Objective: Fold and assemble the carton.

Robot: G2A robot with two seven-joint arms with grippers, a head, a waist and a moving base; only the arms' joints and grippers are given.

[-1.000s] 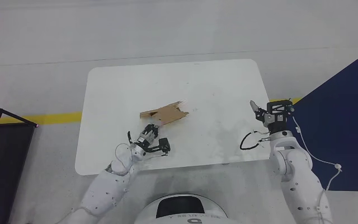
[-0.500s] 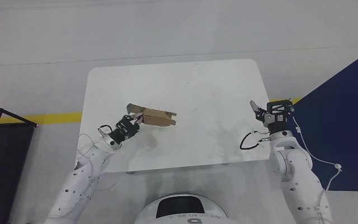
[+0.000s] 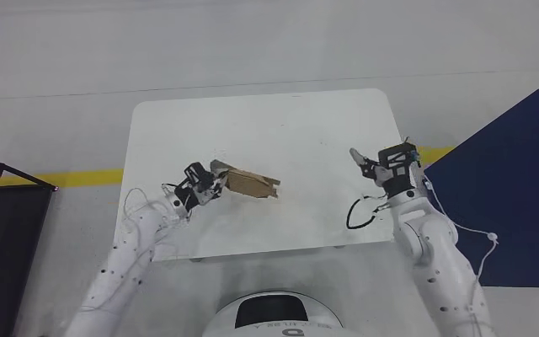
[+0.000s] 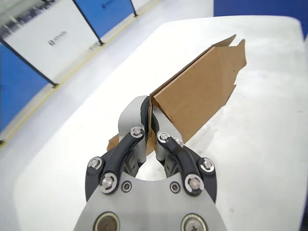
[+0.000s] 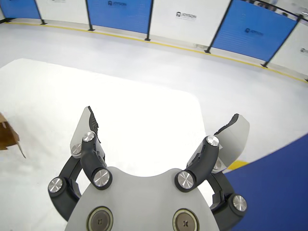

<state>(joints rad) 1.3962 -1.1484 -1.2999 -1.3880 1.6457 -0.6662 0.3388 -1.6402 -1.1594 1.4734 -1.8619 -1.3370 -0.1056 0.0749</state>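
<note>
One white table (image 3: 320,118); brown carton (image 3: 251,182) over its left-centre, partly folded; left gripper (image 4: 149,111) clenched on carton's near flap — pinch plain in left wrist view; right gripper (image 5: 163,116) splayed wide — by table's right edge.

We see a small logo with 1 short word beside it on the white barrier panels (image 5: 185,15) and on the blue barrier panels (image 5: 117,3), which stand on the floor beyond the table (image 5: 144,111). In the left wrist view, marks of the same kind sit on such panels, too blurred for us to read.
</note>
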